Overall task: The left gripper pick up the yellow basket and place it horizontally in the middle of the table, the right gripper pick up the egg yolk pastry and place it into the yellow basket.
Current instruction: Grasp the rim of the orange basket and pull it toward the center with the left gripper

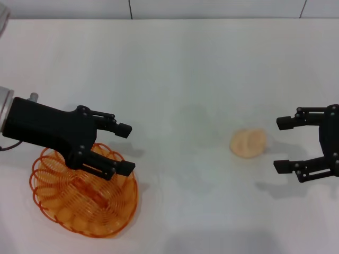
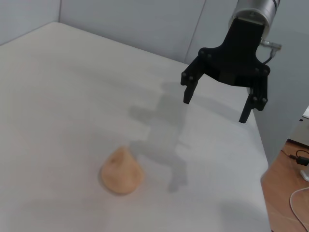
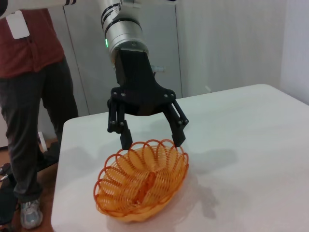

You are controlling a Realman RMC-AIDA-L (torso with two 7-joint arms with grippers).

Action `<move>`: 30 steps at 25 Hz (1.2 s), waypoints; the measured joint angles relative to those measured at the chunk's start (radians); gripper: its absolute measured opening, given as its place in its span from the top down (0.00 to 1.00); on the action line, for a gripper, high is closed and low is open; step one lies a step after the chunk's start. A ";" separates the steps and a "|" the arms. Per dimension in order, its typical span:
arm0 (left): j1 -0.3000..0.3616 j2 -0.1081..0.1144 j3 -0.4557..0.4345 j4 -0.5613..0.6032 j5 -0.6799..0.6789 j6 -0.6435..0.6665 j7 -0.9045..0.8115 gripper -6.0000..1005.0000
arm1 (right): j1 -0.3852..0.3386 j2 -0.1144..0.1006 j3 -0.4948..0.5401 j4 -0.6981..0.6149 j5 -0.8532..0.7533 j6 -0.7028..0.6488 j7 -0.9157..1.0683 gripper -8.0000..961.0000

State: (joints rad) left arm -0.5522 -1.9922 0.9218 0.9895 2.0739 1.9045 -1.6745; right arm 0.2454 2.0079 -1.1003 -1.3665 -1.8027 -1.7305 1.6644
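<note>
The yellow basket point(image 1: 69, 203) sits on the white table point(image 1: 175, 79) at the near left, an oval of orange wire coils. My left gripper point(image 1: 128, 149) hangs open just over its right rim, one finger above the coils and one beyond them. From the right wrist view, the left gripper point(image 3: 152, 142) straddles the rim of the basket point(image 3: 142, 181). The egg yolk pastry point(image 1: 247, 143) lies right of centre on the table. My right gripper point(image 1: 279, 144) is open just to its right, jaws facing it, holding nothing. The left wrist view shows the pastry point(image 2: 120, 171) and the right gripper point(image 2: 216, 109) beyond it.
A person in a red shirt point(image 3: 29, 53) stands beyond the table's left end. The table's right edge point(image 2: 263, 159) drops to a wooden floor with cables point(image 2: 300, 193). A wall runs along the table's far side.
</note>
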 joint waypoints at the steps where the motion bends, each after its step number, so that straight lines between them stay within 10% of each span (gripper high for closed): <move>1: 0.000 0.000 0.000 0.000 0.000 0.000 0.000 0.13 | 0.002 0.000 0.000 0.000 -0.004 0.003 0.000 0.11; 30: 0.006 0.000 -0.014 0.000 -0.002 -0.003 0.005 0.13 | 0.052 0.002 -0.021 0.012 -0.075 0.038 0.039 0.10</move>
State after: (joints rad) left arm -0.5465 -1.9922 0.9081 0.9895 2.0724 1.9015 -1.6692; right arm 0.2974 2.0095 -1.1209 -1.3543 -1.8774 -1.6926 1.7037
